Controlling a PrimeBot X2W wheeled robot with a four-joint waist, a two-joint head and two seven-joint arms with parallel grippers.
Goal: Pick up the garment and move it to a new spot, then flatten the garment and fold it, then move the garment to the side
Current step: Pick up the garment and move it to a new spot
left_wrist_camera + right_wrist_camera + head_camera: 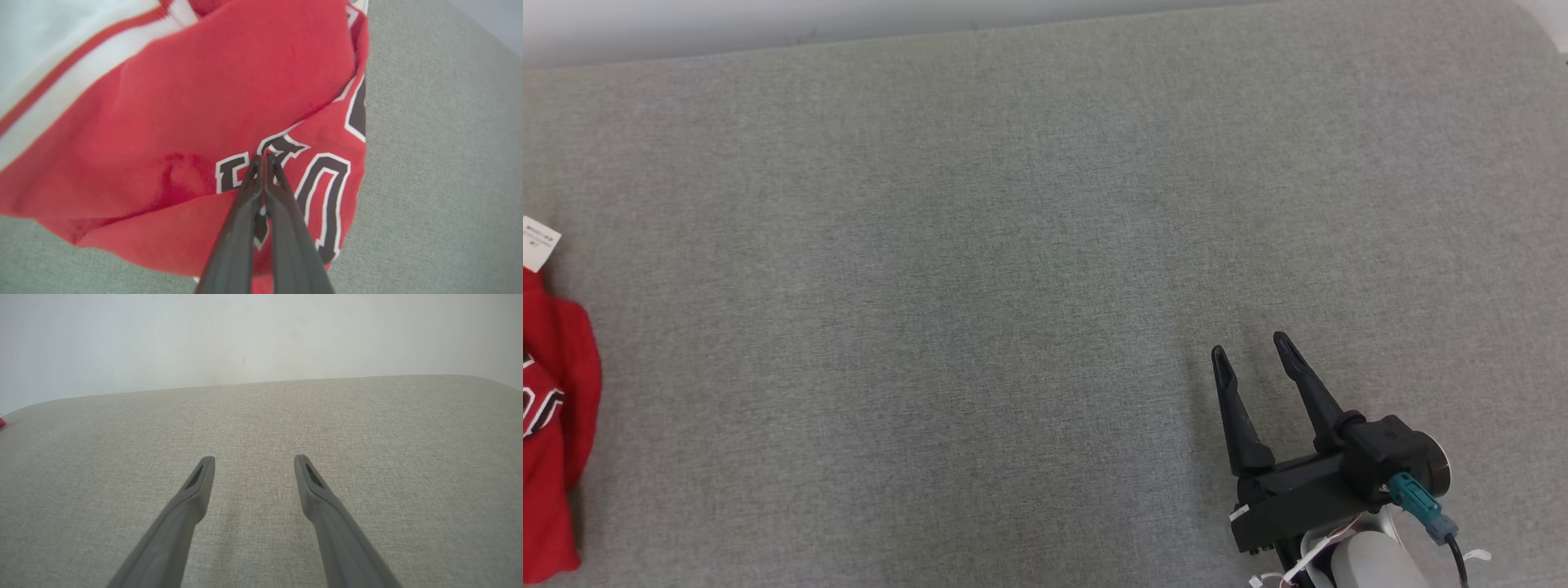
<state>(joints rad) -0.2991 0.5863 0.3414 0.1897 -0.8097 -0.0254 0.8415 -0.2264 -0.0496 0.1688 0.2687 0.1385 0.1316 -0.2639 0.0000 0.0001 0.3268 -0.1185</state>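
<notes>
The left pincer (263, 157) is pressing its two dark fingers together, tips meeting on a fold of the red garment (184, 102), so it is clamping the cloth right at the black, white-edged lettering (327, 196). The fingers are covering part of those letters, and the folds are hiding the rest, so the word is not readable. A white band with a red stripe (81, 69) is running off the top left corner, blurred.

In the head view the garment (556, 384) is lying at the far left edge of the grey cloth-covered bench (1013, 245), most of it cut off by the frame, with a white tag (538, 242) sticking out above it; its print is too small to read.

The right pincer (1250, 344) is hovering well apart from the garment, at the lower right, its fingers standing apart with nothing between them. Its arm is running off the bottom edge.
</notes>
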